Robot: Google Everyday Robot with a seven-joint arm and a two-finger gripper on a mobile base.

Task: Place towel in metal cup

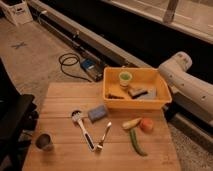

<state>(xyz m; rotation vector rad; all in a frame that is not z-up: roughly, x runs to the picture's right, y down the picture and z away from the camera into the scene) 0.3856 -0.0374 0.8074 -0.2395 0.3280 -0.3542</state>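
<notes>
The metal cup stands upright near the front left corner of the wooden table. A pale grey cloth that looks like the towel lies inside the yellow bin, at its right side. My white arm reaches in from the right, beside the bin's right end. The gripper itself is out of view.
The bin also holds a light green plastic cup and a brownish item. On the table lie a blue sponge block, a white brush, a metal utensil, and yellow, orange and green toy vegetables. A black chair stands to the left.
</notes>
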